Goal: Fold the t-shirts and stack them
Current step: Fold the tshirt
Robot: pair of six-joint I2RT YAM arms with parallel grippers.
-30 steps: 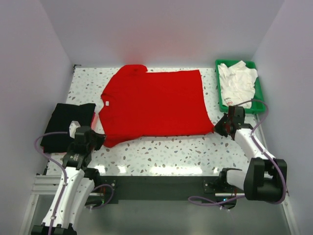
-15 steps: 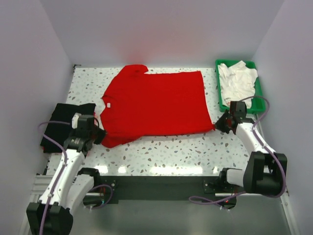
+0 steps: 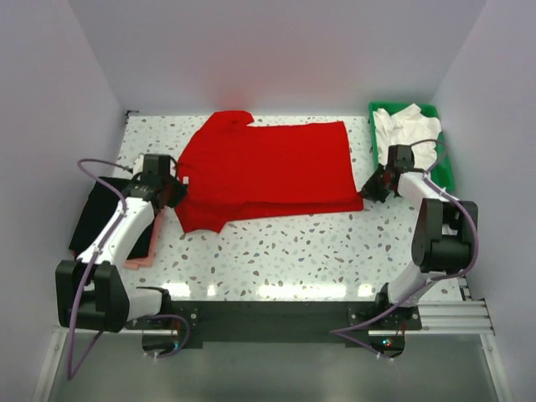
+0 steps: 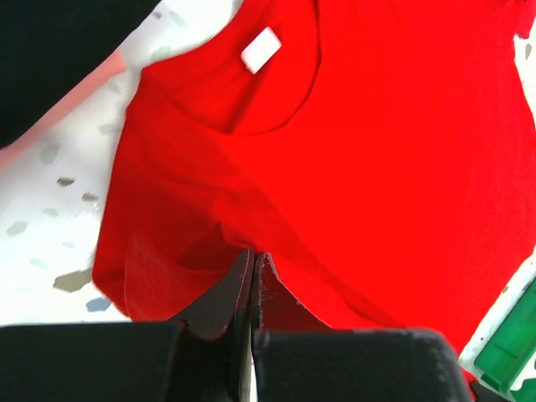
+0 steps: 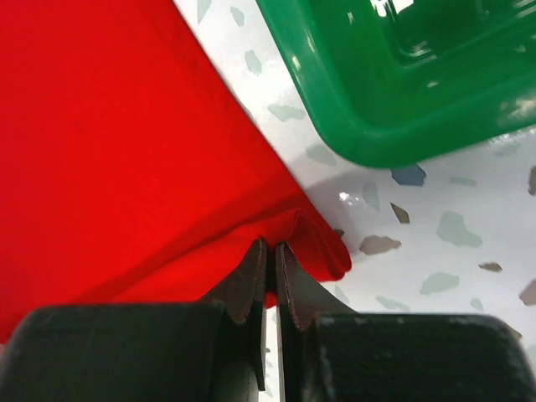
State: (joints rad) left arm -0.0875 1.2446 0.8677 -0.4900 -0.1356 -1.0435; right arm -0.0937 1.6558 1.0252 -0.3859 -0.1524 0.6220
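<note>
A bright red t-shirt (image 3: 268, 167) with a small white neck label (image 4: 260, 49) lies across the table, its near edge lifted and carried toward the back. My left gripper (image 3: 172, 191) is shut on its near left part by the sleeve (image 4: 251, 251). My right gripper (image 3: 373, 186) is shut on its near right hem corner (image 5: 270, 243). A folded black t-shirt (image 3: 96, 219) lies at the left edge with a pink cloth (image 3: 142, 255) under it. White t-shirts (image 3: 408, 130) are heaped in the green tray.
The green plastic tray (image 3: 446, 172) stands at the back right, close to my right gripper; its corner shows in the right wrist view (image 5: 394, 92). The speckled table (image 3: 293, 251) runs along the front. White walls enclose the sides and back.
Both grippers have moved away from the front edge toward the back, pulling the red shirt's near edge with them. The shirt's near part now folds over itself.
</note>
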